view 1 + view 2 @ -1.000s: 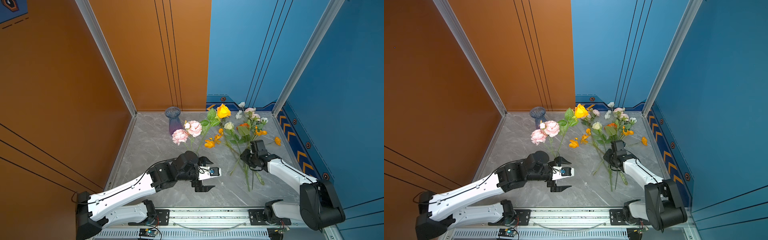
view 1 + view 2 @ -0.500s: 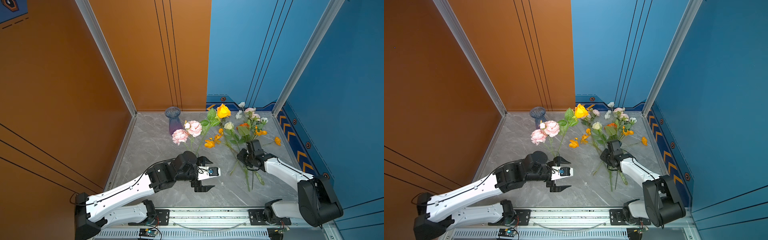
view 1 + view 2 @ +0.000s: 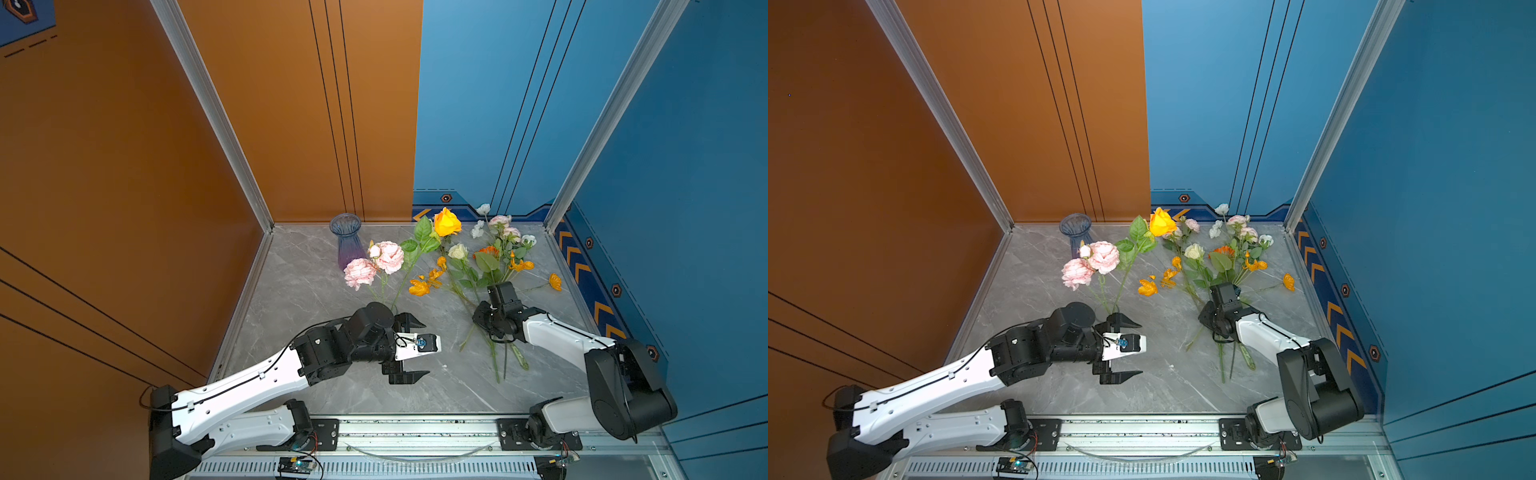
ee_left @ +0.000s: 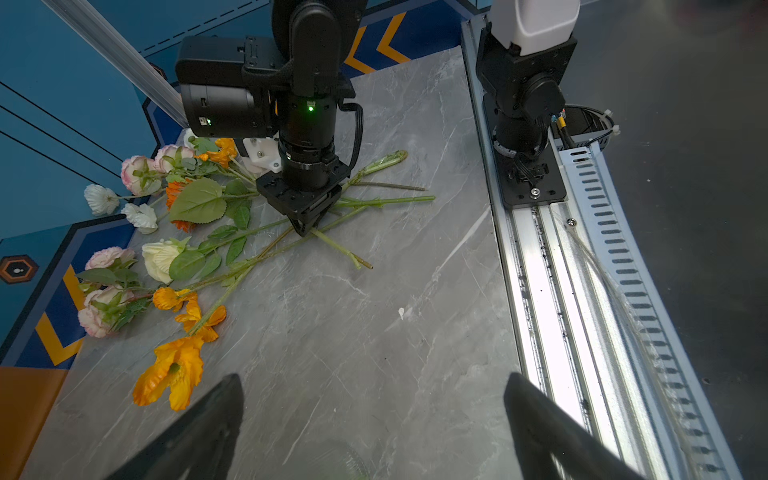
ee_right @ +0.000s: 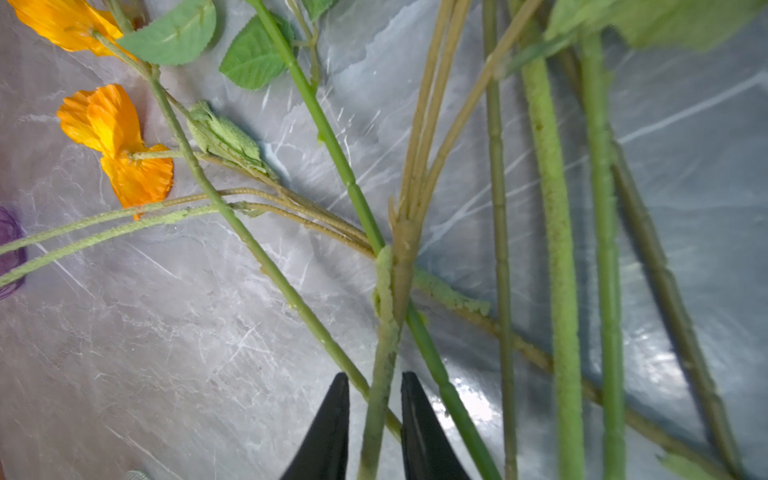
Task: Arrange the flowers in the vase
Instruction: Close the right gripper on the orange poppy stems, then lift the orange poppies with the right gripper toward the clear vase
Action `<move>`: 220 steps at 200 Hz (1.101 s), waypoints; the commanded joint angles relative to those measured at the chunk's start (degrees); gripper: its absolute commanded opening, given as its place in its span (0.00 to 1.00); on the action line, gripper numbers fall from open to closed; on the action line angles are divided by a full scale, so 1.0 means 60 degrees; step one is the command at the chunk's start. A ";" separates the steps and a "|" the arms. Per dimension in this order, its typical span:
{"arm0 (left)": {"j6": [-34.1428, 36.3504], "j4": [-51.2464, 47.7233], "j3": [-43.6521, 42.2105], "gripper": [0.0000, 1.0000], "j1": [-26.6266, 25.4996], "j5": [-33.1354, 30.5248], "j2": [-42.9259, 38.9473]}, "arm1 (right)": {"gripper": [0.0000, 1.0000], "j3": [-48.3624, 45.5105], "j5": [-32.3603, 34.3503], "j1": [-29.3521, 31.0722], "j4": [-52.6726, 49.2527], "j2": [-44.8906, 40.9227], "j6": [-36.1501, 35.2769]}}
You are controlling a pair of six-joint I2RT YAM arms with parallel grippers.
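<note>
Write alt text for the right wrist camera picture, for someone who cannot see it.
Close-up: the right gripper, its two black fingertips narrowly apart, straddles a fuzzy green stem. Around it, other green and tan stems cross over a marbled grey tabletop, with orange blooms off to one side.

Bright, even light; soft shadows; glare on rail (image 4: 540,316); flowers (image 5: 557,249) close-up, blurred toward edges.
</note>
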 commanded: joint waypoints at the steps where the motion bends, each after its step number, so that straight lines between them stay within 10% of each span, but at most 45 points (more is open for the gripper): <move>1: -0.0123 0.0071 -0.0155 0.98 -0.0101 -0.0059 -0.0210 | 0.20 0.0229 0.0318 0.0043 0.0114 0.0136 0.0039; 64: -0.0122 0.0073 -0.0155 0.98 -0.0095 -0.0011 -0.0363 | 0.00 0.0349 0.0457 0.0065 0.0065 -0.0247 -0.0169; 220: -0.1337 -0.0162 -0.1287 0.98 -0.0026 -0.2707 -0.3359 | 0.00 0.1387 0.4597 0.3057 -0.0482 -0.4925 -0.2674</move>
